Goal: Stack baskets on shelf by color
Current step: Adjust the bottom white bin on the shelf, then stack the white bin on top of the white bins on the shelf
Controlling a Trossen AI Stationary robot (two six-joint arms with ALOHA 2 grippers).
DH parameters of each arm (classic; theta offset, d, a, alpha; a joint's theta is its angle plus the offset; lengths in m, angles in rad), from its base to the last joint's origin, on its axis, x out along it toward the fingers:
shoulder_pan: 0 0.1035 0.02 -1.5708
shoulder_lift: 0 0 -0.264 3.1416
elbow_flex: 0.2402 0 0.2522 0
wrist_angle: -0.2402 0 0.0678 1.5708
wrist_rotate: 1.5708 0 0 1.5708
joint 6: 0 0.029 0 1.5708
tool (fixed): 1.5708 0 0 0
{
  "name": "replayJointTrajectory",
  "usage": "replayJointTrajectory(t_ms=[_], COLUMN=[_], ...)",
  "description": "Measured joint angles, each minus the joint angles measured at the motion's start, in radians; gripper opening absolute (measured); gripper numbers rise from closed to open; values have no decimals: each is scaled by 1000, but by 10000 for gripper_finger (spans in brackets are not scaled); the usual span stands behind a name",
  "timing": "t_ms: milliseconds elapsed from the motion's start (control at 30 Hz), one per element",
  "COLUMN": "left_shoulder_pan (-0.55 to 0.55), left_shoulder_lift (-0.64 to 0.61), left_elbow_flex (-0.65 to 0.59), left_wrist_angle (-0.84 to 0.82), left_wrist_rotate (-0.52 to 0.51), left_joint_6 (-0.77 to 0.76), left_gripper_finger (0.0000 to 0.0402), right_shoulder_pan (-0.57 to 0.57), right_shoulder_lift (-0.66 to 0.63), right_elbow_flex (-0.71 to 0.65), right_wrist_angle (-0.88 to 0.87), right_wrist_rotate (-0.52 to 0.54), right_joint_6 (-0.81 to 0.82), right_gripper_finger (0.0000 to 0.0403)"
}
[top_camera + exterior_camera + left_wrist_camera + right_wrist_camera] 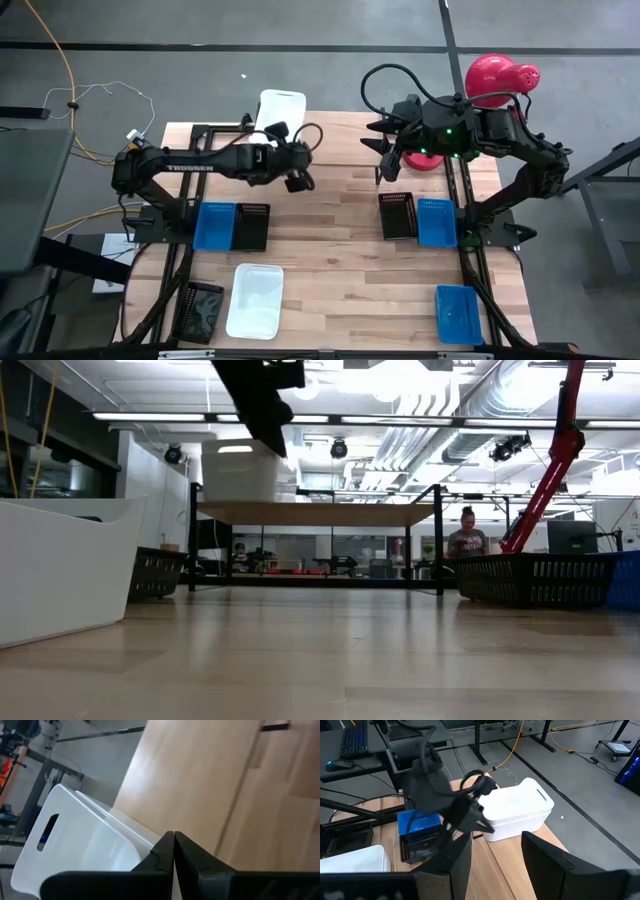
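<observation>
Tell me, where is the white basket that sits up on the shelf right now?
In the high view, the white basket sits at the far edge of the table, on the left arm's side, just beyond the shut left gripper.

Pale wood, smooth plastic, dark matt metal.
The tabletop (330,250) is light butcher-block wood with a low satin sheen; the shelf (315,513) has a matching wooden plank on thin black metal legs. The white basket (75,845) is smooth, glossy plastic, the blue basket (214,225) bright smooth plastic, the black basket (535,578) slotted mesh plastic. The left pincer (174,862) looks matt black.
</observation>
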Motion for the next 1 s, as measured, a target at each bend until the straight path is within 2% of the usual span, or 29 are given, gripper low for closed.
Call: replayJointTrajectory(t_ms=[200,367,500,633,733,833,1000], left_shoulder_pan=[38,22,9,1,-30,-95,-265], left_shoulder_lift=[-4,-67,-165,-321,-436,-524,-553], left_elbow_flex=[0,13,64,73,49,28,25], left_wrist_angle=[30,54,58,66,44,-50,-344], left_wrist_rotate=[28,158,349,599,715,718,601], left_joint_6=[0,2,-24,-146,-239,-317,-486], left_gripper_finger=[0,0,0,0,0,1,23], right_shoulder_pan=[0,0,0,0,0,0,0], right_shoulder_lift=[0,0,0,0,0,0,0], right_elbow_flex=[0,0,0,0,0,0,0], right_wrist_angle=[0,-1,-3,-19,-41,-58,-61], right_wrist_rotate=[0,0,0,-26,-62,-69,-69], right_joint_6=[0,-7,-19,-19,-19,-17,-11], right_gripper_finger=[161,161,161,161,161,161,161])
